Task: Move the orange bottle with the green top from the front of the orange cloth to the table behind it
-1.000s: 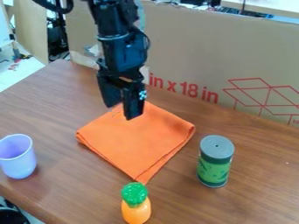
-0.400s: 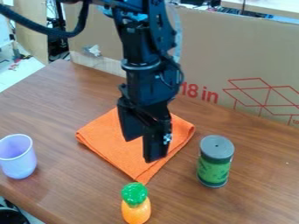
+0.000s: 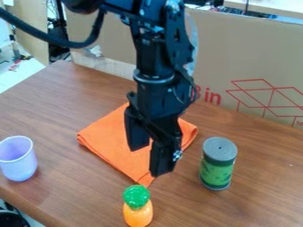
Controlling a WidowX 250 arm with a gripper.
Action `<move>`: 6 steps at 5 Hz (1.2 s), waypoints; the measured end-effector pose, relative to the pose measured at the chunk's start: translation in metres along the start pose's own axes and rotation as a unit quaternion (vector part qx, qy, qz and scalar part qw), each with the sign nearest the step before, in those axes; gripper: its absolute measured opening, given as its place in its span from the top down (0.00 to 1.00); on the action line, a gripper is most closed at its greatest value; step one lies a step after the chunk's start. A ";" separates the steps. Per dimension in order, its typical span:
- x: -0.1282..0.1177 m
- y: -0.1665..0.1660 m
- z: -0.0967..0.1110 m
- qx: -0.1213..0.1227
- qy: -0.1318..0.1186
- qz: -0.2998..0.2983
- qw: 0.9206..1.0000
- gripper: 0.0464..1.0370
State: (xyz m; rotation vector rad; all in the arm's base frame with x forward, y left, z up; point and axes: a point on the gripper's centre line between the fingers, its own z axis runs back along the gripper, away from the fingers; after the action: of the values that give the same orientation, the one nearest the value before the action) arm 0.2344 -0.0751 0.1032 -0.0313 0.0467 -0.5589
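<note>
Right above the cloth [image 3: 109, 142] on the bench [image 3: 59, 106], my fingers [image 3: 163, 162] hang apart, nothing between them! And the pineapple [image 3: 137, 205]: upright, camera-side of my fingers, just beside the cloth's near corner.

Cloth [image 3: 109, 139] showing matt, soft-looking orange fabric; table [image 3: 56, 108] showing smooth wood grain; cup [image 3: 17, 162] looking like smooth plastic; pineapple toy [image 3: 137, 199] showing glossy green top; barrier [image 3: 219, 53] looking like matt cardboard.
</note>
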 end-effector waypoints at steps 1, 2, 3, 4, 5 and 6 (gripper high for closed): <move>0.000 0.003 -0.005 0.007 0.009 0.004 1.000 0.04; -0.004 0.004 -0.010 0.009 0.016 0.002 1.000 0.04; -0.010 0.000 -0.016 0.001 0.025 -0.001 1.000 0.04; -0.013 -0.002 -0.024 -0.005 0.038 0.002 0.999 0.04; -0.015 -0.008 -0.037 0.001 0.048 -0.013 0.999 0.04; -0.015 -0.006 -0.046 0.005 0.056 -0.013 0.998 0.04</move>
State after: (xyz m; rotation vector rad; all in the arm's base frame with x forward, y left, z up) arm 0.2162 -0.0726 0.0582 0.0093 0.1538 -0.5857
